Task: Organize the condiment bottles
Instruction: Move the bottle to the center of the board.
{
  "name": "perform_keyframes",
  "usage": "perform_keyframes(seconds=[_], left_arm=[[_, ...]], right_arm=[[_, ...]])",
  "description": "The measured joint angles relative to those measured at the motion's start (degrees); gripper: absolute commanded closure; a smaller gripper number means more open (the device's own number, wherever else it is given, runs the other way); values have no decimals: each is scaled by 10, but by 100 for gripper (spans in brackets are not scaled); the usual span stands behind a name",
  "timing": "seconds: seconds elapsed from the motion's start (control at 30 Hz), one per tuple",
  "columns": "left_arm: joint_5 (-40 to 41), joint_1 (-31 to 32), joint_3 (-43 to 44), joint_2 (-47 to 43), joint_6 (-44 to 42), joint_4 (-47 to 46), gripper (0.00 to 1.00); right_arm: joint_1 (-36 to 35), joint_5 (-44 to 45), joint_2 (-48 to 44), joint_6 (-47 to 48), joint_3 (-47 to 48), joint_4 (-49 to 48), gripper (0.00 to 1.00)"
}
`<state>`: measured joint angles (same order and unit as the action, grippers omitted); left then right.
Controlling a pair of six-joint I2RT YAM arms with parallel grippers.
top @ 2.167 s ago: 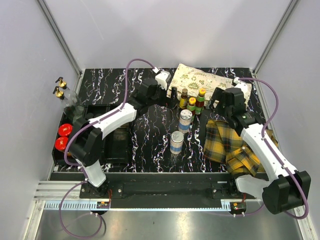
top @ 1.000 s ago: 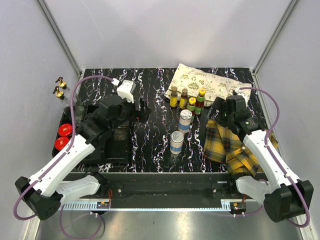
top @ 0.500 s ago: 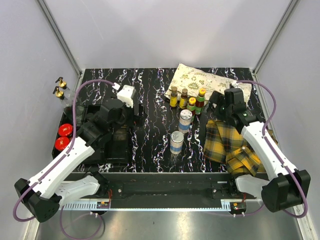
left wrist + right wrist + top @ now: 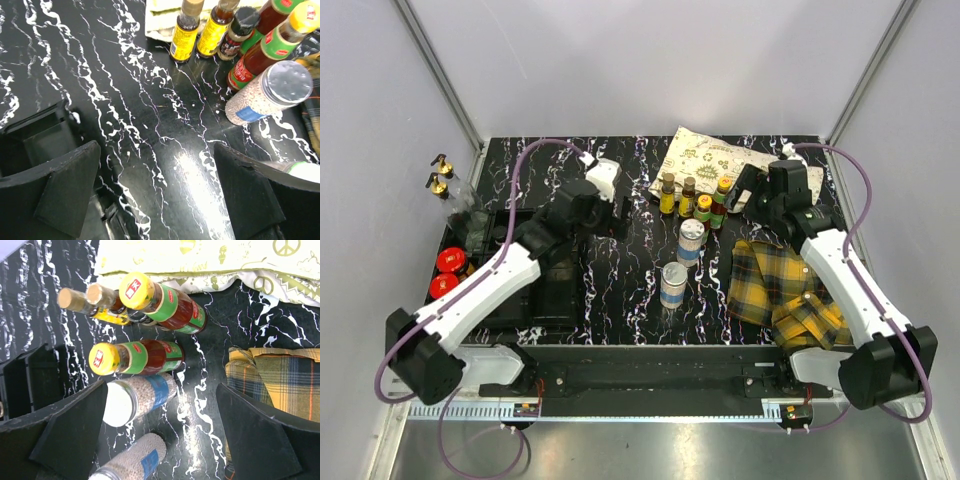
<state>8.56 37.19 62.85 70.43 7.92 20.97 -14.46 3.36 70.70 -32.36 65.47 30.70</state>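
Top external view showed the bottles (image 4: 693,206) standing between left gripper (image 4: 619,216) and right gripper (image 4: 744,196); both pairs of jaws were apart, empty.

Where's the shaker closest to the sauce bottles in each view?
Top external: shaker, mid-frame.
Left wrist: shaker, right side, mid-height.
Right wrist: shaker, left of centre, lower half.
Shared landmark: the yellow-capped sauce bottle beside it.

Pretty clearly a robotics lab test cell: plain white enclosure walls (image 4: 650,60), aluminium frame posts (image 4: 437,75), 2 robot arms (image 4: 485,285) bolted along a rail (image 4: 650,411), black marbled tabletop (image 4: 620,290).
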Motion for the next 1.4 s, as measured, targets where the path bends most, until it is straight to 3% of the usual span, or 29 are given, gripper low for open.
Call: perform_keyframes(seconds=[0.43, 0.73, 0.87, 1.1, 1.4], left_arm=[[-65, -11, 96, 168, -21, -44, 1], [-119, -47, 114, 177, -24, -54, 1], [-133, -57, 114, 177, -26, -54, 1], [-148, -62, 112, 176, -25, -54, 1], [-159, -62, 82, 158, -20, -51, 1]], right_arm=[[0, -1, 148, 82, 129, -9, 7], [-7, -56, 228, 137, 210, -8, 11], [-41, -50, 261, 159, 256, 23, 12], [-100, -15, 288, 174, 280, 85, 22], [-106, 27, 288, 176, 257, 131, 39]])
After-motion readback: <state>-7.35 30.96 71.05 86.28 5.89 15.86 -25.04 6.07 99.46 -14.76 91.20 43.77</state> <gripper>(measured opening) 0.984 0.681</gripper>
